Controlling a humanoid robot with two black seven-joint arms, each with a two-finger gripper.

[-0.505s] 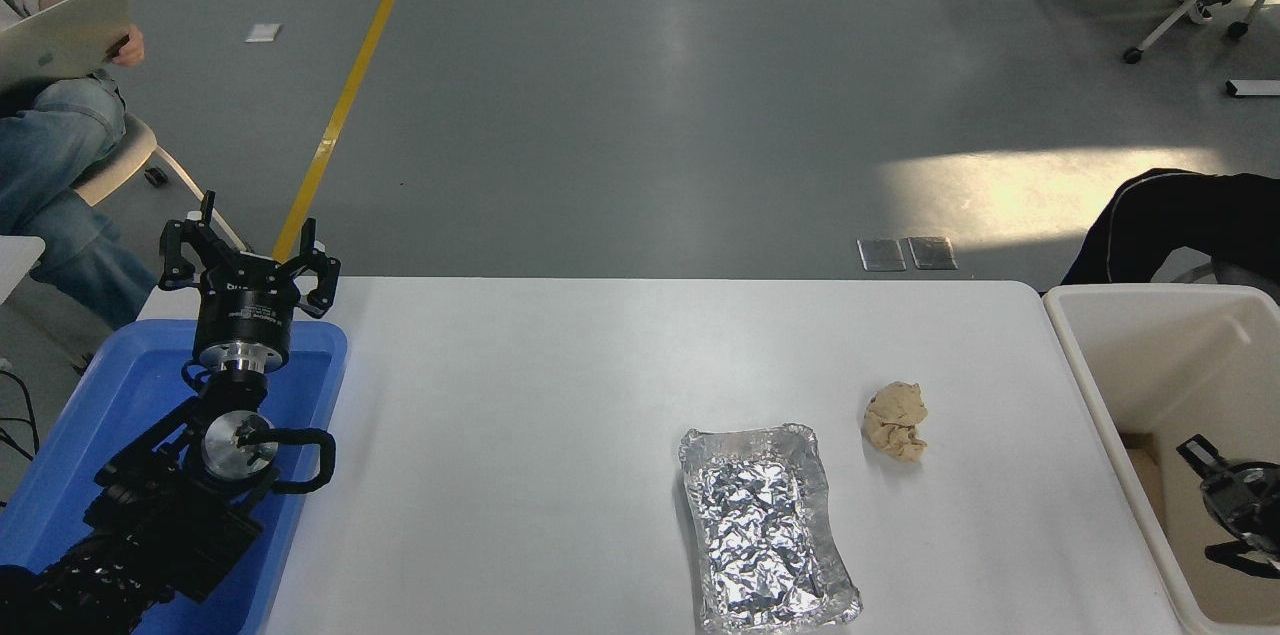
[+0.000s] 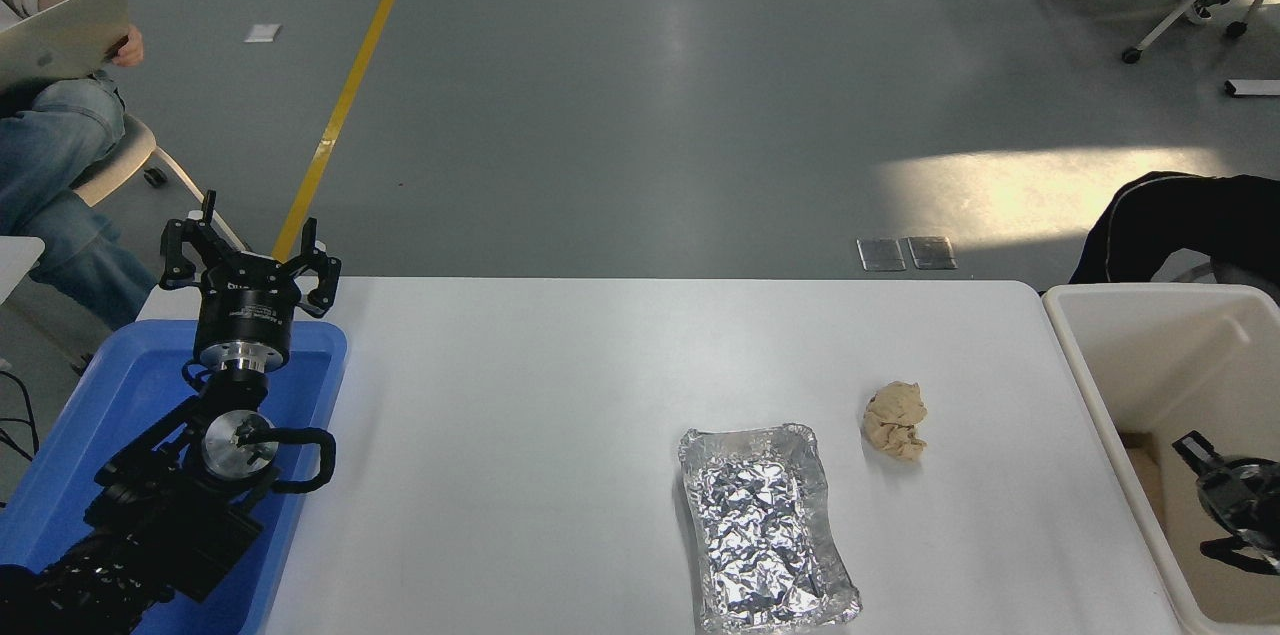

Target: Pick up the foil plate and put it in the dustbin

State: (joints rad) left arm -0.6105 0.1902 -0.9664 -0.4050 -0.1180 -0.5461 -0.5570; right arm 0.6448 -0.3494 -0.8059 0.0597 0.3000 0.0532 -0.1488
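Observation:
The foil plate (image 2: pixel 765 527) is a shiny silver rectangular tray lying flat near the table's front edge, right of centre. The dustbin (image 2: pixel 1170 365) is a cream-white tub standing off the table's right end. My right gripper (image 2: pixel 1203 497) is low inside the dustbin at the picture's right edge, open and empty, well to the right of the foil plate; part of it is cut off by the frame. My left gripper (image 2: pixel 248 255) is parked over the blue tray at the lower left, open and empty.
A crumpled tan paper lump (image 2: pixel 896 421) lies just beyond and to the right of the foil plate. A blue plastic tray (image 2: pixel 110 395) sits at the table's left end. A seated person with a laptop (image 2: pixel 60 40) is at the far left.
My right gripper has shifted very slightly up and left inside the dustbin. Nothing else has moved.

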